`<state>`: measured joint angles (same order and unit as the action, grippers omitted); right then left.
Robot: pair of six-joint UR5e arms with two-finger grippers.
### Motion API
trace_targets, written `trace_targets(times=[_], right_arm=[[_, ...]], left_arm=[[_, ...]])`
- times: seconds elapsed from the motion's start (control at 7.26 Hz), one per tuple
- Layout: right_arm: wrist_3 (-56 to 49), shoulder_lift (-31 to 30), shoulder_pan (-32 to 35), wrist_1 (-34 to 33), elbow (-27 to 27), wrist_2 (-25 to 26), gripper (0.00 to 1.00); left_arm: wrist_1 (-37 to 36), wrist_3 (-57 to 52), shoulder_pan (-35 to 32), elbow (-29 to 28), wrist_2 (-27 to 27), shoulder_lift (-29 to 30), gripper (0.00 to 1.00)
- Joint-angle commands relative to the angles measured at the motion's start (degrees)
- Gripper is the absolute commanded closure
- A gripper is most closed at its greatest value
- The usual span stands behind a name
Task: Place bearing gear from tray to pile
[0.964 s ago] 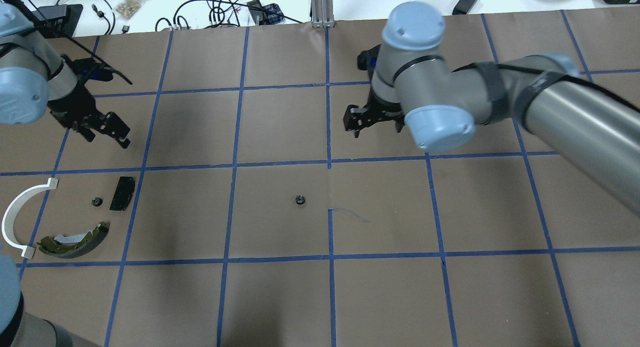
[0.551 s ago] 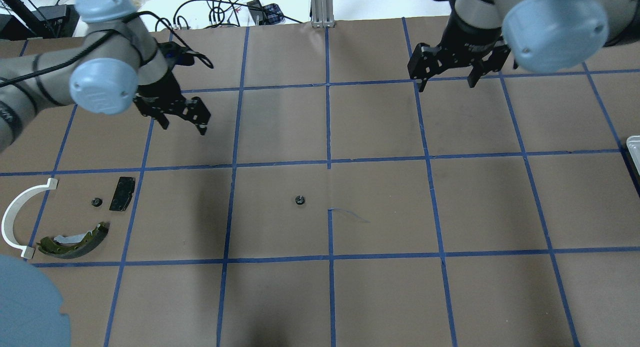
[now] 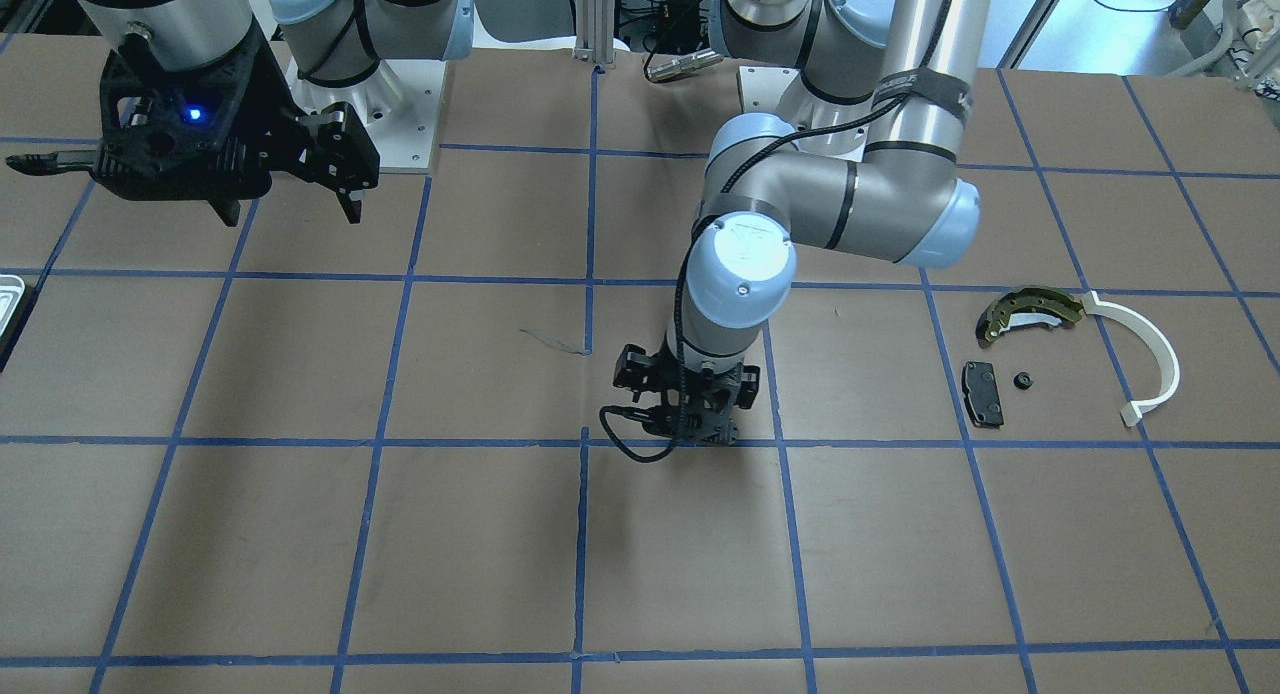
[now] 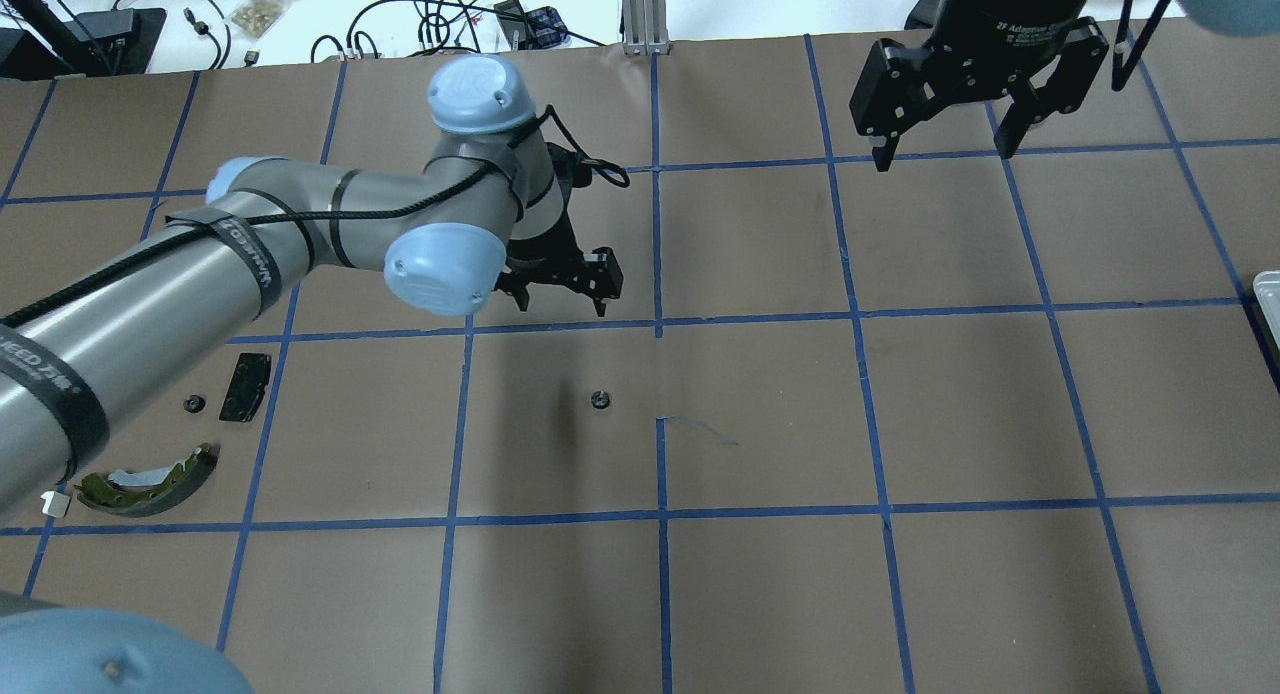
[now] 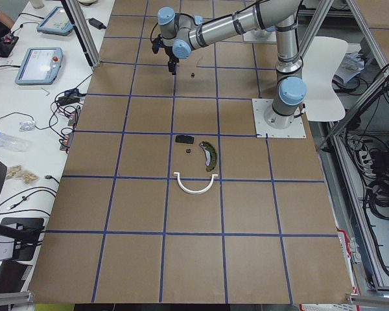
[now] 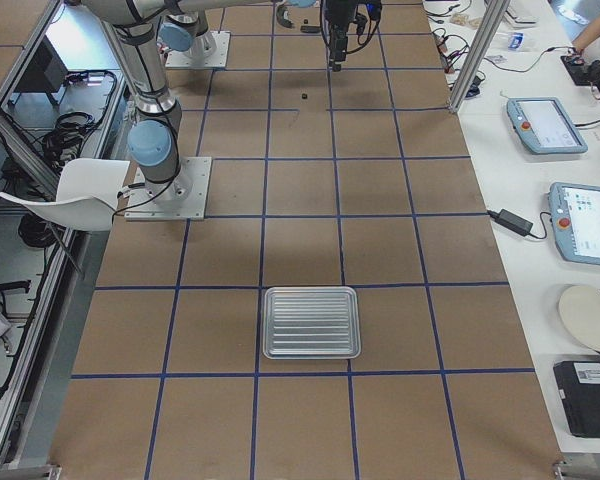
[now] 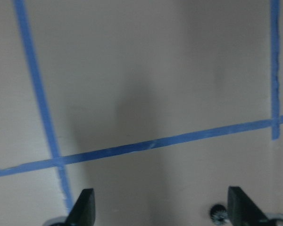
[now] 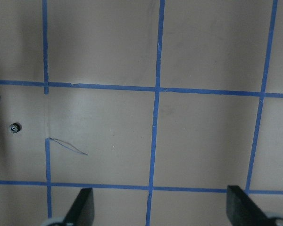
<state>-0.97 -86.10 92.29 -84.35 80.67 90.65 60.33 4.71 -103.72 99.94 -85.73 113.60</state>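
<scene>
Starting nearest the robot in the overhead view: the pile (image 4: 180,472) is found at the left end of the table (image 4: 760,574). It is made up of an olive brake shoe (image 3: 1040,299), a black pad (image 4: 245,386), a small round black part (image 4: 193,404) and a white half-ring (image 3: 1150,359), the last mostly covered by the left arm from overhead.

The bearing gear (image 4: 599,400) is seen lying alone mid-table, well apart from the pile and from the tray (image 6: 311,322) at the robot's right end. That midway spot is judged to be a hand-off point, since neither arm looks able to cover both ends.

Just beyond the gear, the left gripper (image 4: 563,302) is positioned low, fingers (image 7: 85,209) spread wide with nothing between them, presumably so the gear can be straddled. In the left wrist view the gear is caught at the bottom edge beside one finger, so the gripper is not yet centred on it. Height over the table cannot be judged reliably, as that picture is blurred.

Farthest out, the right gripper (image 4: 945,154) is held high, also spread wide and empty, likely parked so the left arm's path is not blocked.

Step in hand is judged as approach for the pick, with the carry to the pile not yet done.
</scene>
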Motion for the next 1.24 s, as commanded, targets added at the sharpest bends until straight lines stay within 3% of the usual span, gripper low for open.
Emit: trace_targets(times=[0.0, 0.14, 0.41, 0.83, 1.1], right_arm=[[1.32, -0.64, 0.09, -13.61, 4.83, 0.4, 0.0], [1.23, -1.78, 0.17, -14.26, 7.9, 0.06, 0.0], [0.97, -2.57, -0.09, -14.61, 12.22, 0.23, 0.0], [1.14, -3.28, 0.09, -15.32, 12.5, 0.15, 0.0], [0.88, -3.37, -0.27, -15.23, 12.58, 0.15, 0.0]], left_arm=[[-6.35, 3.28, -3.24, 5.68, 0.65, 1.62, 0.0], [-6.36, 3.29, -3.59, 6.92, 0.56, 1.1, 0.0], [-6.36, 2.67, -3.6, 9.38, 0.39, 0.05, 0.14], [-6.36, 2.67, -3.68, 9.83, 0.38, 0.39, 0.4], [-6.45, 2.67, -3.68, 9.75, 0.38, 0.66, 0.44]])
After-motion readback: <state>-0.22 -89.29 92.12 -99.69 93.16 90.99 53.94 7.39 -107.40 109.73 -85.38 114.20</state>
